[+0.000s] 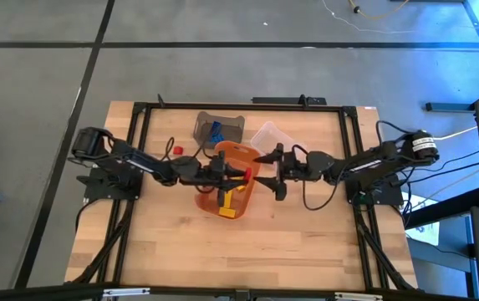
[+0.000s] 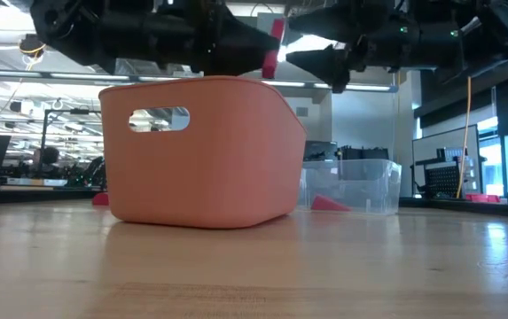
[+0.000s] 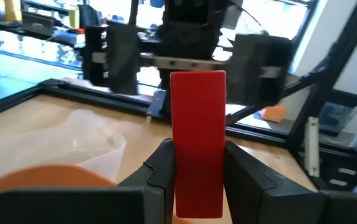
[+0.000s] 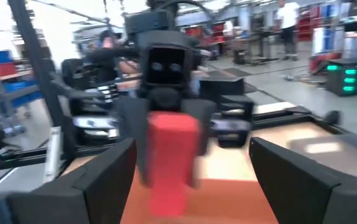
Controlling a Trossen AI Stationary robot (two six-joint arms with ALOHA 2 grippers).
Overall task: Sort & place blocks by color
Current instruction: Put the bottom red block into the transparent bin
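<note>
My left gripper (image 1: 237,174) is over the orange tub (image 1: 222,201) and is shut on a red bar block (image 3: 197,130). The bar also shows in the low view (image 2: 274,49), above the tub's rim. My right gripper (image 1: 271,174) is open, facing the left one just to the right of the bar; its fingers (image 4: 97,180) stand wide apart and hold nothing. Yellow blocks (image 1: 231,201) lie in the tub. Blue blocks (image 1: 216,131) lie in the grey bin (image 1: 232,124). A red block (image 1: 178,150) lies on the table. My left gripper pinches the red bar between its two fingers, on the bar's two long sides (image 3: 177,168) around its lower half. The fingers come level from the table's left. The bar's free end (image 3: 197,84) sticks up above the fingertips, lifted clear above the tub.
A clear plastic bin (image 1: 271,135) stands behind the tub to the right, with a red piece (image 2: 329,203) inside it in the low view. A black frame (image 1: 139,117) borders the tabletop. Bare wood lies in front of the tub (image 1: 239,251).
</note>
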